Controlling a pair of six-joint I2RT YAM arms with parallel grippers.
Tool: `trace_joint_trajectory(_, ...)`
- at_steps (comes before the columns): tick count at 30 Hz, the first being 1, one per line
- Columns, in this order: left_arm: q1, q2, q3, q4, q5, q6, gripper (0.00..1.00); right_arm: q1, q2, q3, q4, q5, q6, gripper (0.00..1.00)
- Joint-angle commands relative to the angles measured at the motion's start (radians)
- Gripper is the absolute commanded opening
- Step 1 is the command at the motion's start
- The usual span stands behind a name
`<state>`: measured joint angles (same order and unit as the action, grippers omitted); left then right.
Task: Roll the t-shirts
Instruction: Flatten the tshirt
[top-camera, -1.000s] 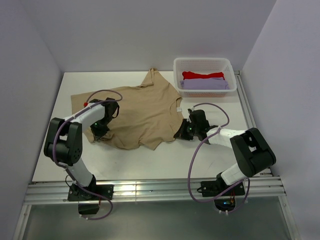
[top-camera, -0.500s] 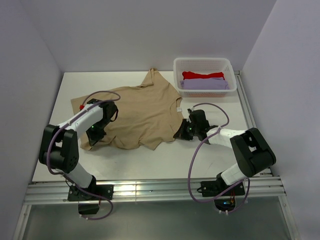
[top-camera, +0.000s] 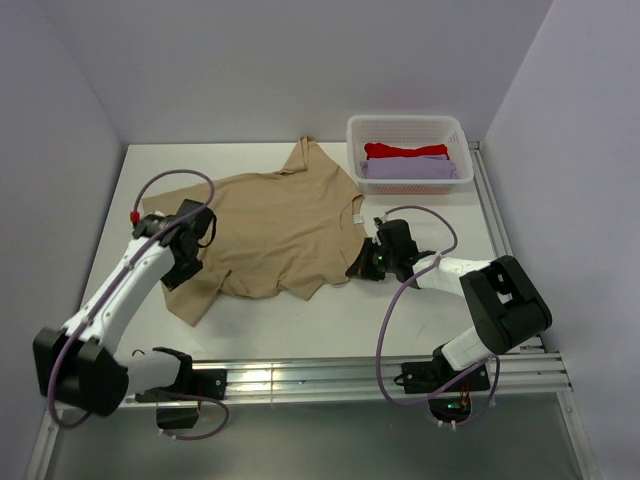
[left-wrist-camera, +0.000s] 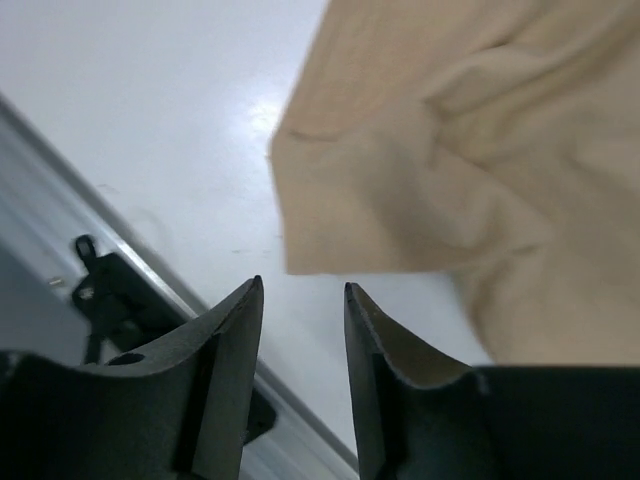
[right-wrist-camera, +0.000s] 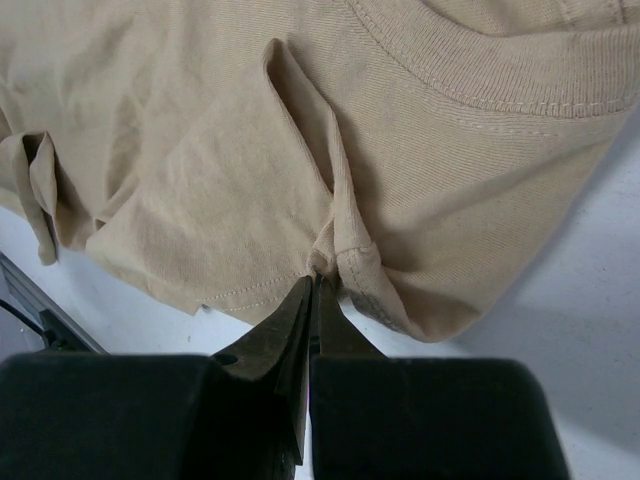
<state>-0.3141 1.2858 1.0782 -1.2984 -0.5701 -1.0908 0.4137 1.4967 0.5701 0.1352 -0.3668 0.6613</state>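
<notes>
Hem corner let go on the left; shirt spread out, rolling not begun.

The left gripper (left-wrist-camera: 300, 290) now stands open and empty, with the tan shirt (top-camera: 280, 225) just beyond its tips. A second ago it was shut on that hem corner, which has since been dragged nearer and left. The right gripper (right-wrist-camera: 312, 285) stays clenched on a pinch of fabric by the collar. This reads as flattening nearly finished. The shirt lies mid-table (top-camera: 300, 320), long axis left-right, collar right, hem left, one sleeve far, one near. The red shirt (top-camera: 405, 151) and lavender shirt (top-camera: 408, 168) sit in the basket (top-camera: 352, 135), far right.
</notes>
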Motion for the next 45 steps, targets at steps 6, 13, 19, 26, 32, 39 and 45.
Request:
trace_joint_trajectory(6,-0.005,-0.324,-0.206,0.359,0.240,-0.007,0.78,0.019,-0.050,0.004,0.009,0.045,-0.020,0.00)
trace_joint_trajectory(13,0.062,-0.304,-0.348,0.500,0.426,-0.020,0.99,0.019,-0.041,0.010,0.007,0.043,-0.019,0.00)
trace_joint_trajectory(19,0.148,-0.469,-0.438,0.539,0.382,-0.090,0.95,0.020,-0.039,0.010,0.009,0.042,-0.019,0.00)
trace_joint_trajectory(26,0.184,-0.592,-0.460,0.438,0.231,-0.225,1.00,0.019,-0.020,0.011,0.023,0.017,-0.011,0.00)
trace_joint_trajectory(32,0.188,-0.576,-0.474,0.344,0.211,-0.369,0.95,0.020,-0.018,0.010,0.024,0.017,-0.011,0.00)
trace_joint_trajectory(39,0.204,-0.557,-0.501,0.208,0.239,-0.607,0.82,0.020,-0.013,0.011,0.027,0.009,-0.011,0.00)
trace_joint_trajectory(45,0.211,-0.582,-0.575,0.232,0.341,-0.701,0.70,0.020,-0.010,0.011,0.030,0.002,-0.008,0.00)
